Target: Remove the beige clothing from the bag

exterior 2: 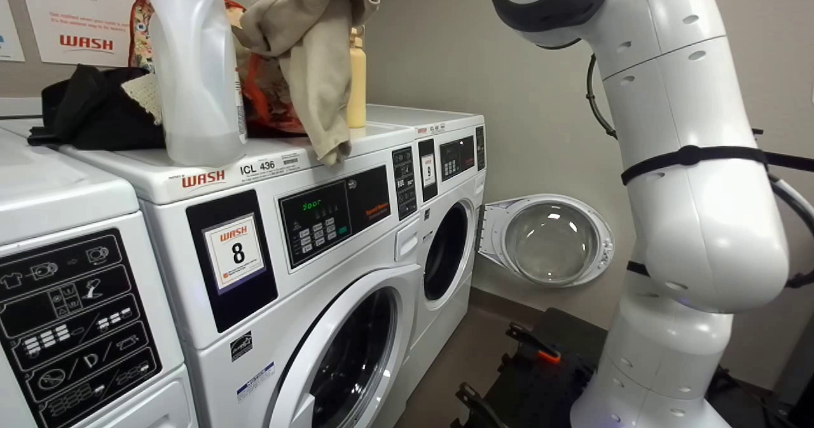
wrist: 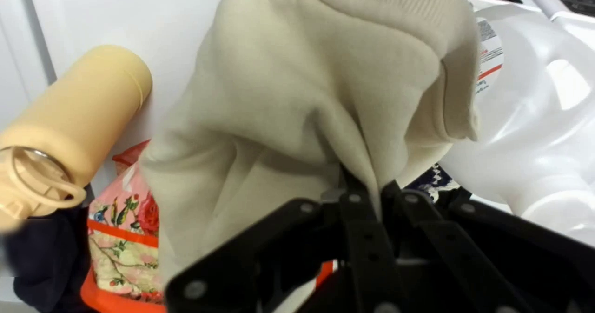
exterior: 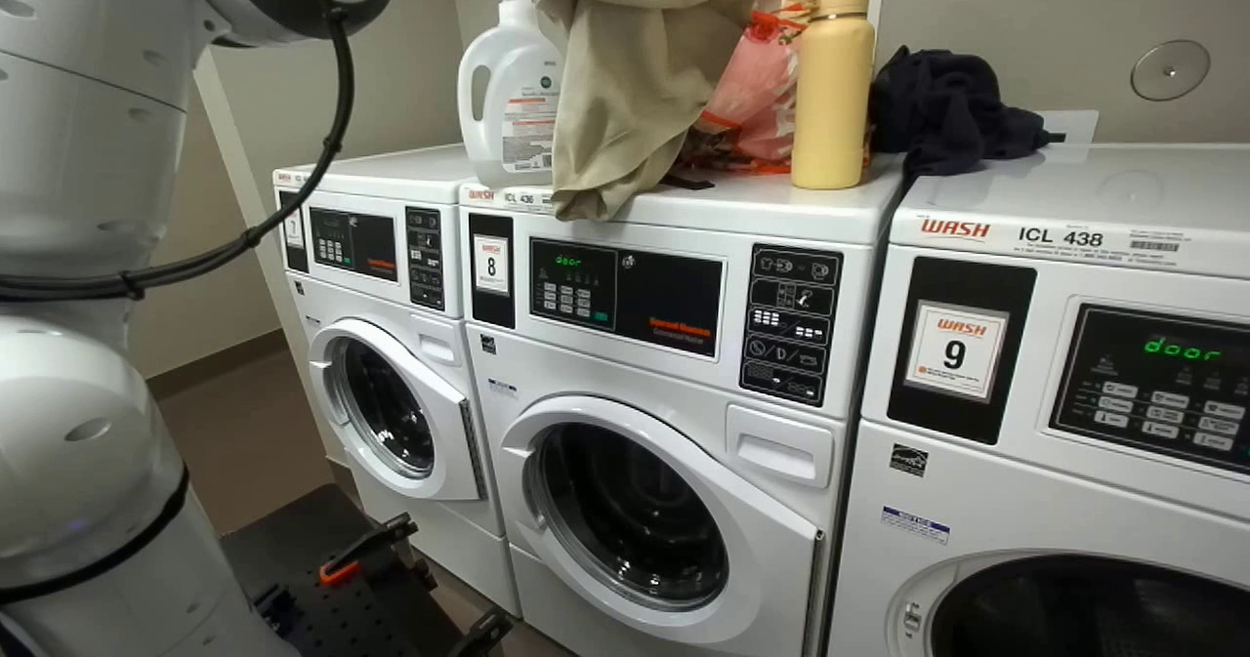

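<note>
Tan-beige folded fabric garment (exterior: 630, 81), cut off above in both exterior views.
In the wrist view it partly hides the soft, orange-trimmed floral bag (wrist: 124, 259); the upper edge of an exterior view cuts through the translucent white plastic jug (exterior 2: 198, 88).

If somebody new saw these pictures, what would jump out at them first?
Probably the soft beige fabric garment, pinched in the black two-fingered gripper and hanging at the front edge of the white washing machine marked 8. Next come the pale yellow cylindrical bottle and the translucent white plastic jug, standing on that machine, flanking the garment. The glossy white robot arm also looms large in both exterior views.
</note>
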Robot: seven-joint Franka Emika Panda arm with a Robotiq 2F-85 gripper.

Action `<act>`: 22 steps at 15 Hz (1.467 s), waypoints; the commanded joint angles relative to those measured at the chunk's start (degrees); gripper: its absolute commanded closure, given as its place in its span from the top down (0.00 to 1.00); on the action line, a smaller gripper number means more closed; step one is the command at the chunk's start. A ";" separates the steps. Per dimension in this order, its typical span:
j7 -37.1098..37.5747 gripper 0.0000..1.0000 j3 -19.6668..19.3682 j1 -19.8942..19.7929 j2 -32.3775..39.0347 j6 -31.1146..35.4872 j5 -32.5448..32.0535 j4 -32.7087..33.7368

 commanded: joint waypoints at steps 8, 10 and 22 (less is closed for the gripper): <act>1.64 0.02 1.87 -5.00 5.61 -12.41 9.28 0.52; 1.83 0.02 1.37 -4.20 8.26 -11.50 8.06 0.67; 1.26 0.02 -2.93 3.64 19.74 5.78 -5.27 0.52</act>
